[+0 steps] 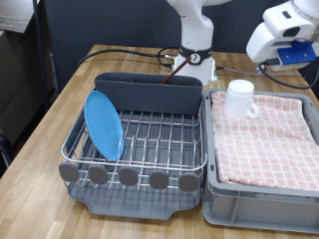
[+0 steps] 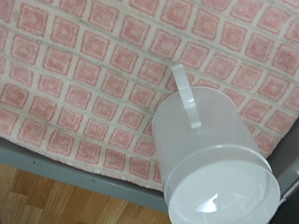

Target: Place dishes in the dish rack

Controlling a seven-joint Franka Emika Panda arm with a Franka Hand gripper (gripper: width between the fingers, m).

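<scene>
Beside the dish rack (image 1: 140, 139), your white mug (image 1: 240, 99) stands upside down on the pink checked cloth in the grey crate (image 1: 261, 194), handle (image 2: 184, 91) outward. Your tool (image 1: 282, 38) hangs above it; open or closed, you cannot tell. The light-blue plate (image 1: 103, 124) is racked.

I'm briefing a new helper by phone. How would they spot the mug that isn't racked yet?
Find the grey crate lined with pink checked cloth, at the exterior view's right of the dish rack. The white mug stands on the cloth at its far corner, the only white, handled thing there; the light-blue plate is already racked.
</scene>
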